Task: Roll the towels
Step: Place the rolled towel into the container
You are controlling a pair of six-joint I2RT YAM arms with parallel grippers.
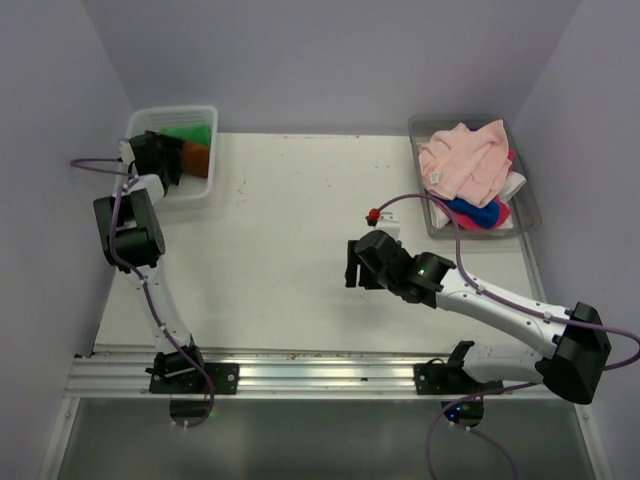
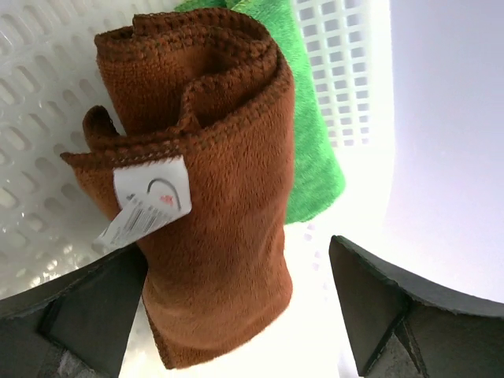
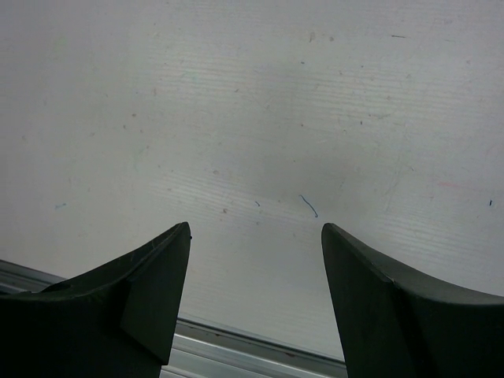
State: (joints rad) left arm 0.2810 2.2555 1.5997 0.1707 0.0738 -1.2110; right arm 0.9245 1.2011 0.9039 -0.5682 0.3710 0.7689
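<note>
Left gripper [image 2: 236, 252] jaws spread wide, rolled brown towel [image 2: 213, 157] lying loose between them; just beyond it the green towel [image 2: 315, 157], both in the white basket [image 2: 47, 94]. Right gripper [image 3: 256, 228] parted too, nothing between its fingers, table [image 3: 236, 102] below; pink towel [image 1: 465, 160] heaped well away from it

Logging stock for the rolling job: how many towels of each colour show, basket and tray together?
Green towel: 1
Brown towel: 1
Pink towel: 1
Blue towel: 1
Magenta towel: 1
White towel: 1
Total: 6
</note>
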